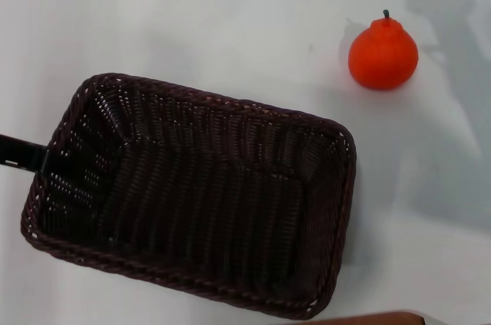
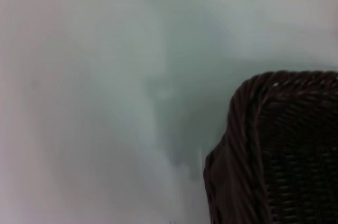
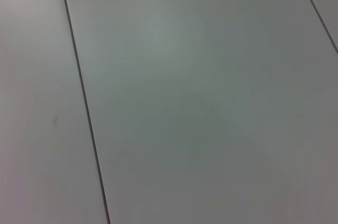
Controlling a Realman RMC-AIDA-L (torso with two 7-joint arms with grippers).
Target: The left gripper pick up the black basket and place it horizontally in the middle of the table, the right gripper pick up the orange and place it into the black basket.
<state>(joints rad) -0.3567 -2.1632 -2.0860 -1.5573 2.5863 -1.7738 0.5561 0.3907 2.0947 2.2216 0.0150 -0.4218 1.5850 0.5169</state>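
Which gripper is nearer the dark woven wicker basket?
Left. The left gripper is at the dark woven wicker basket's left rim; the right gripper is not in view.

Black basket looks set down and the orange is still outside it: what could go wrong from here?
1. The left gripper sits right at the black basket's left rim; pulling away could drag the basket further askew.
2. The basket lies tilted and low on the table, not centred.
3. The orange is round and stands apart beyond the basket's far right corner; a poor grasp may roll it away.
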